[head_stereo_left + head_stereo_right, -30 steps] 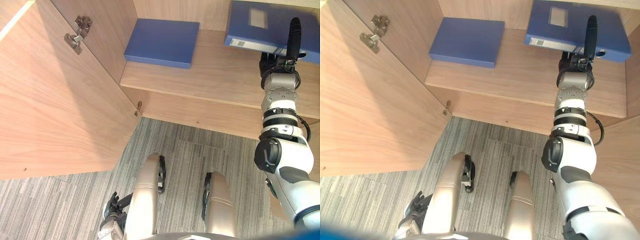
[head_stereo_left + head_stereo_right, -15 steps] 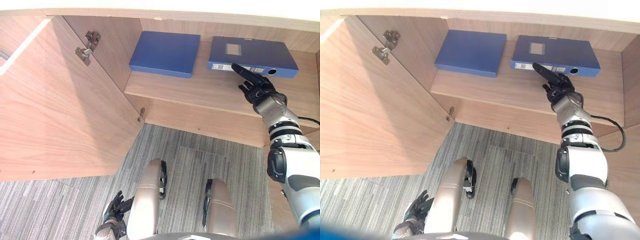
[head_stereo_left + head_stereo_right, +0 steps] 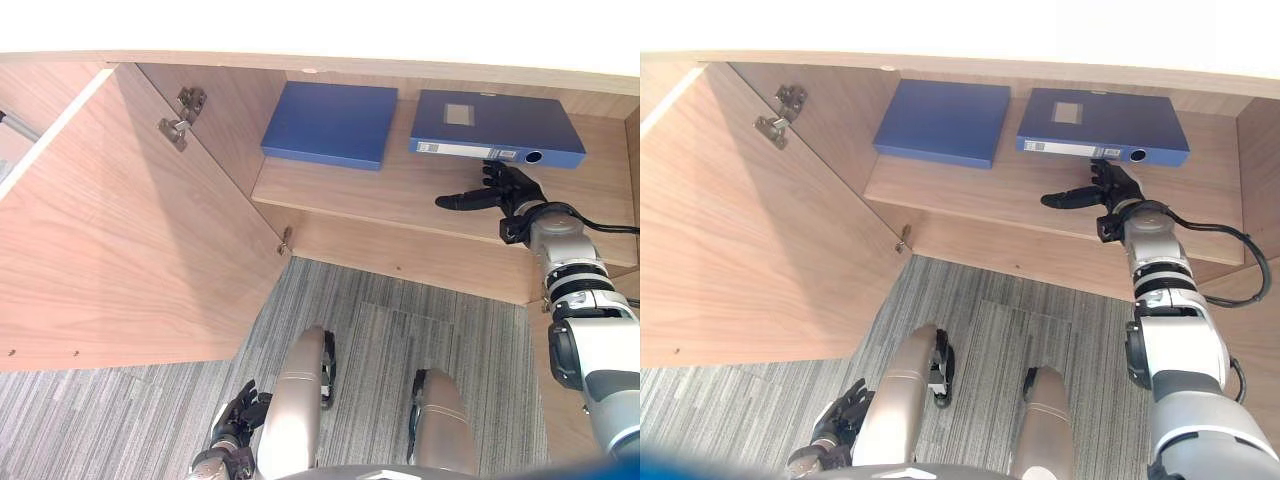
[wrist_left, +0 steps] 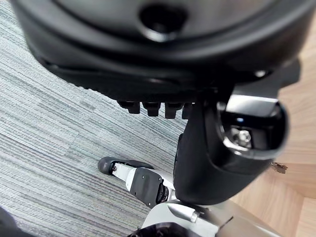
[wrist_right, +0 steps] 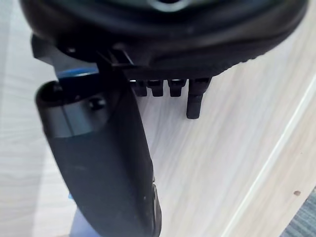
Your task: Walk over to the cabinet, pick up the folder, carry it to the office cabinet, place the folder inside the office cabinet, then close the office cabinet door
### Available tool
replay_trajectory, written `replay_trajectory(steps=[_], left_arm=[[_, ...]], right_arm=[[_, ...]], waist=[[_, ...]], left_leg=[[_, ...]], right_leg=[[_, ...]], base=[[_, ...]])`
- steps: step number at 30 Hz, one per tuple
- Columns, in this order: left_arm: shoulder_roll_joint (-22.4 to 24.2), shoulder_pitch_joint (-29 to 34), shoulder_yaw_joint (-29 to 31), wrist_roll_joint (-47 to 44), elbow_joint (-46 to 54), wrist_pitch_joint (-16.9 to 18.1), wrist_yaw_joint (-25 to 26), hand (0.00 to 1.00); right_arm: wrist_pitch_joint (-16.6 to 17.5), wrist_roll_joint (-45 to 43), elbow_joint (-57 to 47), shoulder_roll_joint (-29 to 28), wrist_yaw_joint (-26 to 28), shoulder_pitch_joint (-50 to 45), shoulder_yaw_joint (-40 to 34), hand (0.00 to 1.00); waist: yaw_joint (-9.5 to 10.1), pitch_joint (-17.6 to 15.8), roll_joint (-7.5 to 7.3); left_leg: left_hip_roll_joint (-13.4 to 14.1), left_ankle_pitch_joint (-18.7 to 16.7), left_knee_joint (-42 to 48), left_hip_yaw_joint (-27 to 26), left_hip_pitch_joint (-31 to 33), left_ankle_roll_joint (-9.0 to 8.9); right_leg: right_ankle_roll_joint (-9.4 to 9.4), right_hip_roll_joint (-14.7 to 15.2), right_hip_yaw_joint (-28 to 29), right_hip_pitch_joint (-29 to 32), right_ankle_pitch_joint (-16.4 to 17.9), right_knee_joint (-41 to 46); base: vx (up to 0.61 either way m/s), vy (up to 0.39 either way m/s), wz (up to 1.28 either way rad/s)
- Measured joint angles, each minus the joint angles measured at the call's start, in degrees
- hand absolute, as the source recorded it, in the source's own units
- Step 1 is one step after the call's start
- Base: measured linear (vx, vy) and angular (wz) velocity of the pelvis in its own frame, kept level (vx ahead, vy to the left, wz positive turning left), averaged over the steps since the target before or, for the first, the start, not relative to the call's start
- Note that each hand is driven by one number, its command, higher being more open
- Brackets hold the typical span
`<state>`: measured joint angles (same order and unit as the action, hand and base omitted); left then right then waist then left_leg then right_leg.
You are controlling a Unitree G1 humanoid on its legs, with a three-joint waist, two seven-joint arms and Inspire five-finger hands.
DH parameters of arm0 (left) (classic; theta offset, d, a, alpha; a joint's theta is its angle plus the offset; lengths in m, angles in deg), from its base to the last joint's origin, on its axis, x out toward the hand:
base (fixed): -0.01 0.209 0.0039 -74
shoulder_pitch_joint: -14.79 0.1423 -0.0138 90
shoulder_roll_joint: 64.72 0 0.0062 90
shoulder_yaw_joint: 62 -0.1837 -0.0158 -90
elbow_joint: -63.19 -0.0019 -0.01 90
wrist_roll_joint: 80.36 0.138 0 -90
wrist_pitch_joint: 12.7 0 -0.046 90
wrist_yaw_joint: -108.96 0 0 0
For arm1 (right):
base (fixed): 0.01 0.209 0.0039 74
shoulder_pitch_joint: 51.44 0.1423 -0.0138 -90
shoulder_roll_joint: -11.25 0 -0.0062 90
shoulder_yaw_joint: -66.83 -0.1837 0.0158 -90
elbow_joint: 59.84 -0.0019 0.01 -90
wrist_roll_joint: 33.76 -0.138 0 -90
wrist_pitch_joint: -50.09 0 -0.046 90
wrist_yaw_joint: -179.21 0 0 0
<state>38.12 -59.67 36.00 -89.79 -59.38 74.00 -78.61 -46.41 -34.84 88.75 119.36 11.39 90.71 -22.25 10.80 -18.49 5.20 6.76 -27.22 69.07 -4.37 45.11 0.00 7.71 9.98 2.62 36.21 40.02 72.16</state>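
**Right hand empty, just in front of the folder's spine**

The right hand (image 3: pixel 508 190) hovers low over the cabinet shelf (image 3: pixel 370 190), its fingers loosely bent and holding nothing, its thumb (image 3: pixel 1060 199) stretched out sideways toward the robot's left. The folder (image 3: pixel 495 118) lies flat on the shelf directly behind the hand, spine facing out. The fingertips are just beside the spine, near its round finger hole; whether they touch it cannot be told.

The head views show the whole shelf. The right wrist view shows the thumb across pale wood grain, with slivers of blue past it. The left wrist view shows the left hand (image 4: pixel 207 148), fingers relaxed and empty, above grey striped carpet (image 3: pixel 400 310).

The folder is a thick blue rectangle with a pale label on its cover and another along its spine. A thinner blue folder (image 3: pixel 330 122) lies flat further left, a narrow gap from it. The cabinet is light wood; its door (image 3: pixel 120 240) stands open on the left and carries 2 metal hinges (image 3: pixel 180 118).
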Motion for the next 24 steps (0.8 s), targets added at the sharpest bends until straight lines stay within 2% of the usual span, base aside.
replay_trajectory(steps=[3, 7, 11, 18, 21, 23, 24], left_arm=[[-0.23, 0.15, -0.24, -0.01, 0.01, -0.01, 0.0, 1.0], [-1.0, 1.48, -0.69, -0.01, 1.69, 0.0, -0.02, 1.0], [-1.04, 1.48, -0.76, 0.0, 1.71, 0.02, -0.12, 1.0], [-0.98, 1.19, -0.78, 0.83, 1.24, 0.14, -0.14, 1.0], [-0.9, 0.59, -0.8, 1.25, 0.71, 0.34, 0.58, 1.0], [-0.59, 0.24, -0.95, 1.34, 0.57, 0.48, 1.36, 1.0], [-0.5, -0.48, -1.05, 2.28, -0.42, 0.73, 1.72, 1.0]], right_arm=[[1.84, 4.45, -1.85, -0.38, -0.12, -2.12, 2.55, 1.0], [4.19, 14.81, -5.55, -2.23, 0.75, -5.27, 7.67, 1.0], [5.44, 20.86, -6.65, -3.96, -0.23, -8.06, 11.58, 1.0], [5.49, 21.98, -6.61, -4.77, -1.57, -8.1, 11.56, 1.0], [5.52, 23.57, -6.67, -6.35, -4.3, -8.62, 11.49, 1.0], [5.52, 23.6, -6.68, -7.41, -6.46, -9.19, 11.55, 1.0], [5.23, 23.6, -6.56, -7.83, -6.68, -9.6, 11.66, 1.0]], waist=[[0.17, 0.39, -0.29], [0.15, 1.13, -1.23], [0.14, 1.99, -0.9], [0.06, 2.22, -0.5], [-0.11, 2.3, -0.32], [-0.18, 2.27, -0.06], [-0.09, 2.38, 0.21]], left_leg=[[0.04, -0.02, -0.62, -0.25, -0.69, -0.04], [0.19, -0.03, -1.25, -1.08, -1.55, -0.05], [0.19, -0.06, -1.85, -1.32, -2.39, -0.12], [-0.25, 0.0, -2.92, -3.26, -3.79, -0.01], [-0.28, 0.11, -3.9, -3.83, -4.8, 0.05], [0.0, 0.74, -5.65, -4.05, -5.73, 0.05], [0.23, 1.95, -8.26, -4.2, -6.94, 0.05]], right_leg=[[0.04, 0.0, 0.12, -0.44, -0.06, -0.46], [0.09, 0.0, 0.74, -0.54, -0.13, -0.62], [0.06, 0.07, 0.82, -1.27, -0.42, -1.26], [0.42, 0.68, 2.58, -1.12, -0.71, -1.38], [0.49, 0.8, 2.9, -1.53, -0.86, -1.91], [0.12, 0.55, 2.79, -2.48, -2.03, -3.73], [-0.11, 0.29, 2.35, -3.68, -3.67, -6.6]], base=[[0.0, 0.003, -0.02], [0.0, 0.009, -0.08], [-0.01, 0.012, -0.01], [0.0, 0.028, -0.07], [0.0, 0.008, -0.06], [0.02, 0.018, -0.09], [0.03, 0.032, -0.1]])
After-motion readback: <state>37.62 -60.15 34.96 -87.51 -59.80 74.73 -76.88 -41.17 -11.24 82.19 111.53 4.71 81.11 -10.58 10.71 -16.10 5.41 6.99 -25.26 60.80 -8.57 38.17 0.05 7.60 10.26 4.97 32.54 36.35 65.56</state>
